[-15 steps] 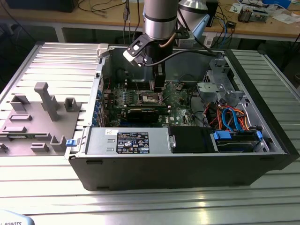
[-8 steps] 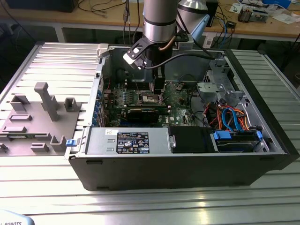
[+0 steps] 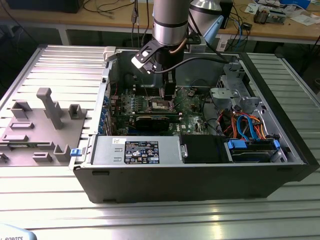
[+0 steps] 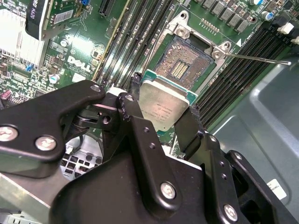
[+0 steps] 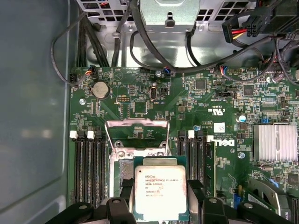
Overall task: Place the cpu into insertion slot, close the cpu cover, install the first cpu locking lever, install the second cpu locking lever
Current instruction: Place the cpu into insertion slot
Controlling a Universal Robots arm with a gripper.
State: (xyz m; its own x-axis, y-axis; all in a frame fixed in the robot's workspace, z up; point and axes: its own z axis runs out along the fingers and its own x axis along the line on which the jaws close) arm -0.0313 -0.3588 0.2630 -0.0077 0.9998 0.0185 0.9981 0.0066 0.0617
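Note:
My gripper [image 4: 163, 106] is shut on the cpu [image 4: 162, 103], a silvery square chip pinched by its edges between two black fingers [image 4: 132, 93]. In the second wrist view the chip hangs tilted just above the near edge of the insertion slot [image 4: 183, 65], whose dark pin field is bare. In the first wrist view the cpu [image 5: 160, 191] covers most of the slot, and the cpu cover [image 5: 137, 124] stands raised open behind it. A thin locking lever [image 4: 257, 59] sticks out sideways from the socket corner. In the exterior view the gripper [image 3: 167, 98] reaches down into the case over the motherboard [image 3: 190, 107].
Black memory slots [image 5: 88, 168] flank the socket on both sides. A finned heatsink [image 5: 275, 142] sits on the board. Cable bundles [image 5: 154, 46] and the drive cage [image 3: 232, 87] crowd the case. A grey power-supply box [image 3: 137, 150] lines the front wall. A grey fixture [image 3: 45, 125] lies outside.

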